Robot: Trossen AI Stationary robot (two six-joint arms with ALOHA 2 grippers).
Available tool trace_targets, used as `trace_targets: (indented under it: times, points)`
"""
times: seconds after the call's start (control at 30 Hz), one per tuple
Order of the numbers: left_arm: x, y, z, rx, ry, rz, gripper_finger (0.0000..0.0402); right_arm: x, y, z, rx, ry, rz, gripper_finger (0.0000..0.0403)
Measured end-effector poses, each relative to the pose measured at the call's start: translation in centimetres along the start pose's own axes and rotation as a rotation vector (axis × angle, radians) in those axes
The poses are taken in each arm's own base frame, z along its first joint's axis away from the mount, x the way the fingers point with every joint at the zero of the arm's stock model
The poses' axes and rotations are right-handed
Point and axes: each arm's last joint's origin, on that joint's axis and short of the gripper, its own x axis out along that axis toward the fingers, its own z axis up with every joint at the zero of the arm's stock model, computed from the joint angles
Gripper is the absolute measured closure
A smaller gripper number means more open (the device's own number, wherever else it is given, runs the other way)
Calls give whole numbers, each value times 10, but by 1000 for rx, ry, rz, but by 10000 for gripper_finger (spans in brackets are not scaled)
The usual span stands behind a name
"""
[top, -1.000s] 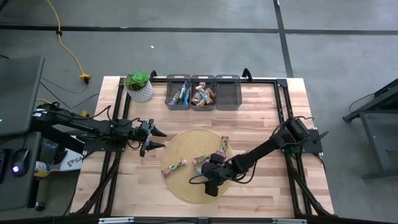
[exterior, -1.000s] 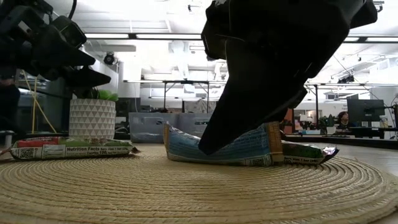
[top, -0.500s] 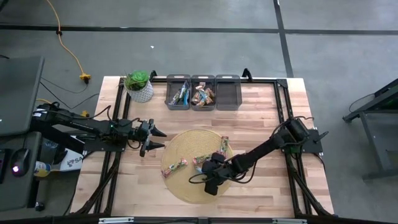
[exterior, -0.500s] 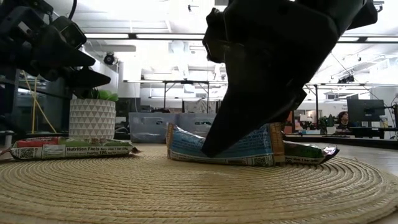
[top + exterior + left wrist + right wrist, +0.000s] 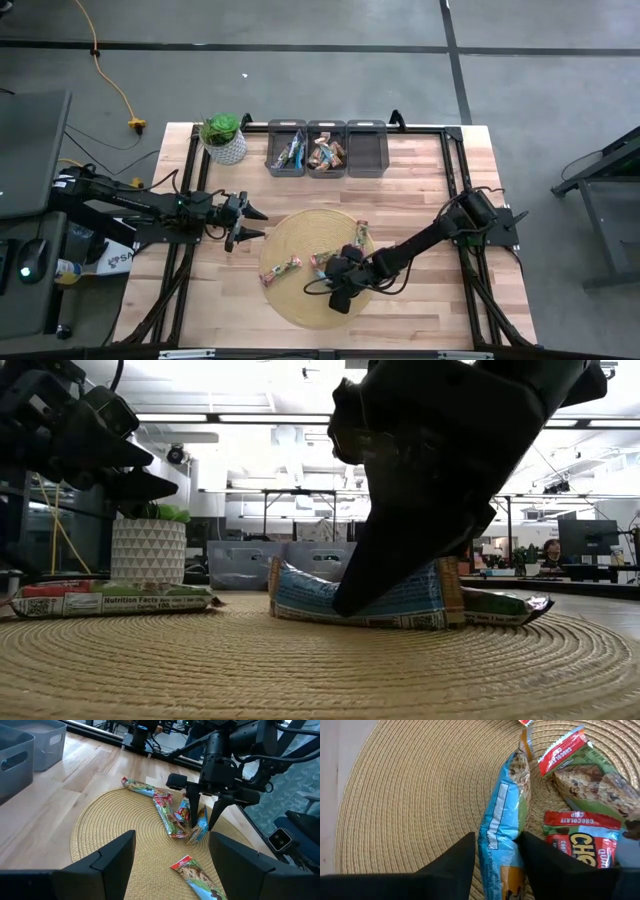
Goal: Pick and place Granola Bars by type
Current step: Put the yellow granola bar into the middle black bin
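A blue-wrapped granola bar lies near the middle of the round woven mat, and the right hand is down over it with one dark finger on each long side, both still closing toward the wrapper, so it is not yet grasping the bar, which rests on the mat. Just beside it lie a red-labelled chocolate bar and a green-and-red bar, touching one another in a small cluster. Another green-and-red bar lies apart from them, toward the mat's left side. The mat sits at the middle of the wooden surface, close to its near edge. Along the far edge stand three grey bins; the left and middle ones hold bars. A potted plant stands at the far left corner. The left hand hovers at the mat's left rim, fingers spread and released.
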Motion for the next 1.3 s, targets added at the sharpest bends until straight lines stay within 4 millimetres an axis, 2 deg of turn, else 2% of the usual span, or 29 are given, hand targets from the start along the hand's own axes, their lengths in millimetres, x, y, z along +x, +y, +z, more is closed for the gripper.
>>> trace_targets:
  times: [0.43,0.63,0.83,1.0,1.17,1.3]
  points:
    - [0,0,0,0,0,0,153,0,1,0,41,11,27,331]
    - [0,0,0,0,0,0,153,-4,6,7,44,-14,56,342]
    - [0,0,-1,0,9,3,153,-15,16,38,-8,-77,65,343]
    - [0,1,-2,0,17,6,153,-31,25,77,-76,-137,22,347]
    - [0,1,-2,0,17,6,153,-59,27,124,-154,-192,-73,347]
    - [0,1,-2,0,17,6,153,-89,21,161,-195,-236,-203,349]
